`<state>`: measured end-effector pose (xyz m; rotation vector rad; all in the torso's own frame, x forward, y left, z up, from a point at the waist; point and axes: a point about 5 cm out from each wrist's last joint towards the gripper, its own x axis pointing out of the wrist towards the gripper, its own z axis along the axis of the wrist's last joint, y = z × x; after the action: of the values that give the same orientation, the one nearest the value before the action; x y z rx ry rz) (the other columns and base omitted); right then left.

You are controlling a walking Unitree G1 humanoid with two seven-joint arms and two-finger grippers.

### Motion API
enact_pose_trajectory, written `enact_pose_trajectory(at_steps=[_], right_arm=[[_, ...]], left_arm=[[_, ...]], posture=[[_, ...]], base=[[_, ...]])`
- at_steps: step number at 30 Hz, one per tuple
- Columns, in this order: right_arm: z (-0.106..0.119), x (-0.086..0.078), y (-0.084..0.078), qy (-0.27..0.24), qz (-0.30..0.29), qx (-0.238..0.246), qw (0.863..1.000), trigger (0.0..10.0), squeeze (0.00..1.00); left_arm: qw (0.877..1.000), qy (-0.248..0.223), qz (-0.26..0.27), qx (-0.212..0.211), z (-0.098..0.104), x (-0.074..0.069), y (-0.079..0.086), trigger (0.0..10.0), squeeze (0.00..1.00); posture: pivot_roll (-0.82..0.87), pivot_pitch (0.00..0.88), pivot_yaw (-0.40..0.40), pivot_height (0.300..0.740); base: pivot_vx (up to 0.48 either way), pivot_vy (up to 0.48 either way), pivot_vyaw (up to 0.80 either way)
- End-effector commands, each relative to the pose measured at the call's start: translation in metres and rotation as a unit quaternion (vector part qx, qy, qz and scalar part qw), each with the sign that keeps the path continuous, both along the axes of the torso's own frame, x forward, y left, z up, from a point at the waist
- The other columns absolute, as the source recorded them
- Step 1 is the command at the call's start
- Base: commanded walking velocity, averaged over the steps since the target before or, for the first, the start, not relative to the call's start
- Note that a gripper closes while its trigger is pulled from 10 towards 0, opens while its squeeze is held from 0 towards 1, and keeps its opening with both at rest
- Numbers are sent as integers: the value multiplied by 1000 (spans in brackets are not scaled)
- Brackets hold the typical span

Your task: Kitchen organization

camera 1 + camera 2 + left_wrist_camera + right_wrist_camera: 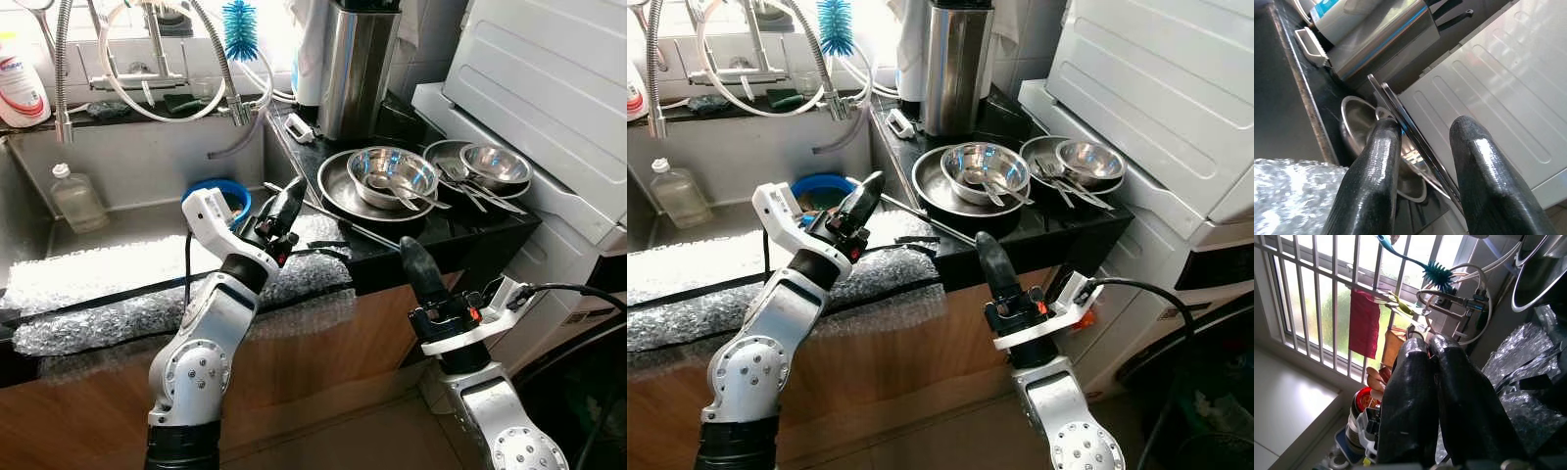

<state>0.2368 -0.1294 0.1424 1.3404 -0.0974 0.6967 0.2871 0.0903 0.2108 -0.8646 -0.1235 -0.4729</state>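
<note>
Nearest, right pincer (415, 262) raised just in front of the worktop (460, 230) edge, fingers pressed together, holding the end of a long thin metal utensil, apart from the dishes. Further in, left pincer (287, 204) up at the worktop's near edge, over the bubble wrap (147, 284) spread along the sink front, fingers a narrow way apart around the same long thin metal utensil (1415, 142); cannot tell whether actually gripped or merely bracketed. Beyond that, on the dark worktop, a wide steel plate (338, 191) carrying a steel bowl (392, 174) with spoons inside, and just beside it a second plate with a smaller bowl (497, 162) and loose cutlery (468, 188). Behind these, a tall steel canister (358, 69); to the right, a white appliance (549, 88). Farthest back, a blue bottle brush (240, 29) and hoses above the sink, a plastic bottle (76, 196) and blue basin (223, 194) down in it.

Judged early in the organizing: dishes stacked but unsorted, cutlery scattered, nothing yet put away, one utensil in hand.
</note>
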Motion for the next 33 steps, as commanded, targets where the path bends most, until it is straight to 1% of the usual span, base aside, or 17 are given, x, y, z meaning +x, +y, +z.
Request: enact_pose_trajectory(at_steps=[1, 5, 6, 8, 11, 12, 15, 16, 22, 25, 27, 28, 31, 32, 33], right_arm=[[6, -2, 2, -15, 7, -4, 1000, 10000, 0], [6, -2, 2, -15, 8, -4, 1000, 10000, 0], [5, -3, 2, -15, 10, -5, 1000, 10000, 0], [6, -3, 4, -16, 14, -6, 1000, 10000, 0], [6, -3, 4, -18, 18, -8, 1000, 10000, 0], [6, -3, 4, -18, 18, -8, 1000, 10000, 0], [6, -3, 4, -17, 19, -8, 1000, 10000, 0], [6, -3, 4, -17, 19, -7, 1000, 10000, 0], [5, -3, 6, -16, 24, -7, 1000, 10000, 0], [2, -2, 6, -10, 16, -29, 999, 10000, 0], [1, -2, 6, -8, 13, -36, 999, 10000, 0], [3, -3, 6, -19, 10, -39, 999, 10000, 0], [3, -3, 6, -17, 10, -39, 999, 10000, 0], [2, -3, 6, -17, 11, -42, 999, 10000, 302], [2, -3, 6, -17, 11, -42, 999, 10000, 302]], left_arm=[[1000, 4, -6, -5, -1, -3, -7, 10000, 0], [1000, 4, -6, -5, -1, -3, -7, 10000, 0], [1000, 8, 0, -9, -1, -2, -5, 0, 0], [1000, 13, 9, -14, -2, 0, -2, 0, 0], [999, 20, 15, -36, -2, 2, 1, 0, 0], [999, 20, 15, -36, -2, 2, 1, 0, 0], [997, 31, 19, -62, -2, 3, 4, 0, 0], [996, 36, 22, -82, -1, 4, 5, 0, 0], [995, 41, 23, -93, -1, 5, 6, 0, 0], [992, 54, 27, -112, -3, 5, 8, 0, 0], [989, 65, 30, -127, -5, 5, 9, 0, 0], [987, 74, 33, -139, -6, 6, 10, 0, 0], [989, 72, 38, -120, -6, 6, 11, 0, 0], [989, 70, 40, -121, -5, 7, 11, 0, 0], [989, 69, 41, -122, -4, 7, 11, 0, 0]], posture=[[-36, 0, -70, 727], [-36, 0, -70, 727], [-33, 0, -73, 727], [-33, 0, -73, 727], [-33, 0, -74, 727], [-33, 0, -74, 727], [-33, 0, -75, 727], [-34, 0, -74, 727], [-32, 0, -76, 727], [-32, 0, -75, 727], [-32, 0, -75, 727], [-32, 0, -75, 727], [-33, 0, -76, 727], [-33, 0, -76, 727], [-33, 0, -76, 727]], base=[[0, 0, 0], [0, 0, 0], [0, 0, 0], [0, 0, 0], [0, 0, 0], [0, 0, 0], [0, 0, 0], [0, 0, 0], [0, 0, 0], [0, 0, 0], [0, 0, 0], [0, 0, 0], [0, 0, 0], [0, 0, 0], [0, 0, 0]])
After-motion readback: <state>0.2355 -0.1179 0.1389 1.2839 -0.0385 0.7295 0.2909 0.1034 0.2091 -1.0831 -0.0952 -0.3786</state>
